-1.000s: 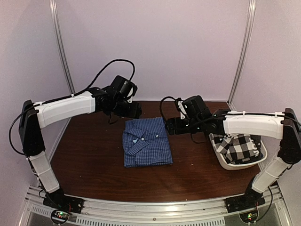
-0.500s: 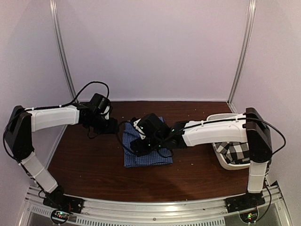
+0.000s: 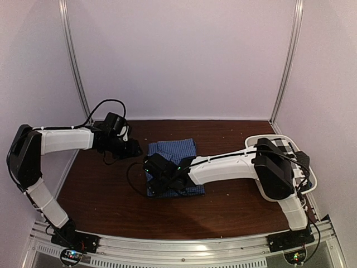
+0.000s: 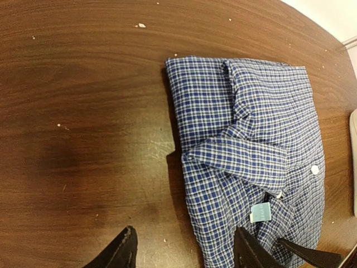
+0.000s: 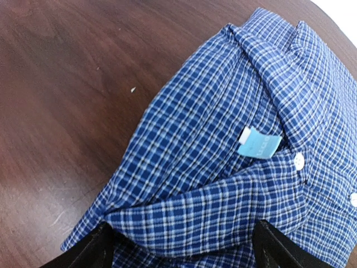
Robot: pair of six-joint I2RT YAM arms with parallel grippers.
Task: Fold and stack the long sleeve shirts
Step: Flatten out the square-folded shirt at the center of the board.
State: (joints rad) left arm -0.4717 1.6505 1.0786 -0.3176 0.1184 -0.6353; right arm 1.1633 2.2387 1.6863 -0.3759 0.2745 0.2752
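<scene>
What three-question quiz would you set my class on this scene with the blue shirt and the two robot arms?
1. True or false: the blue gingham cloth shirt lies unfolded with its sleeves spread out.
2. The right gripper is: A shut on the collar; B open over the shirt; C out of view.
3. What colour is the small fabric tag by the shirt's cuff?
Key: 1 false, it lies folded on the dark brown wooden table; 2 B; 3 light blue.
</scene>
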